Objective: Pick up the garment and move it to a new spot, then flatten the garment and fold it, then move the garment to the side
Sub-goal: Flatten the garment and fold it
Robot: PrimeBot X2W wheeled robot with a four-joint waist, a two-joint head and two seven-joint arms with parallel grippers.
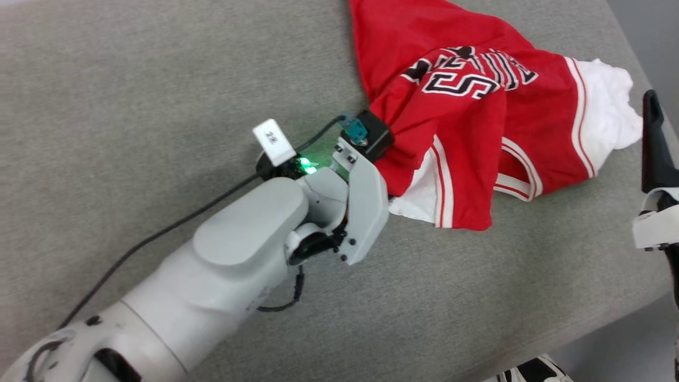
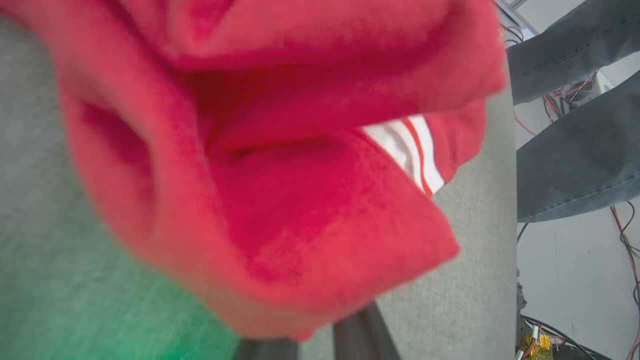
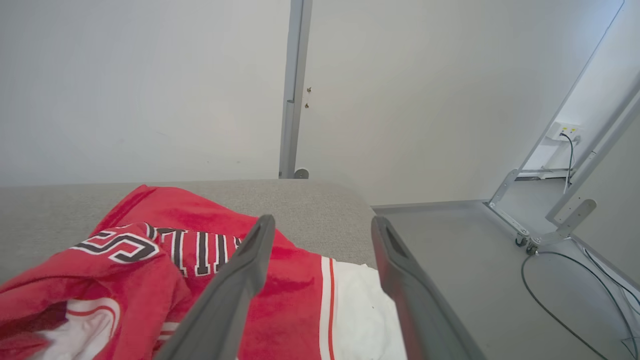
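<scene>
Evidently lift stage.

Head view: garment (image 1: 467, 122) crumpled at far right of grey worktop (image 1: 159, 106), its left edge bunched at left gripper (image 1: 390, 178). Right gripper (image 1: 655, 148) just right of white sleeve, apart.

Left wrist view: red fold draped over dark fingers (image 2: 360, 335); jaws near together, apparently pinching cloth.

Right wrist view: jaws spread, empty, above sleeve.

Judgement: soft, light, limp; will sag and drag. Grip hem or shoulder seams, not loose middle.

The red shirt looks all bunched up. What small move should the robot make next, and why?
Probably raise the left tool a little, lifting the garment off the grey surface: it seems shut on a gathered fold, the cloth lies crumpled, and the right tool hangs open near the white sleeve.
</scene>
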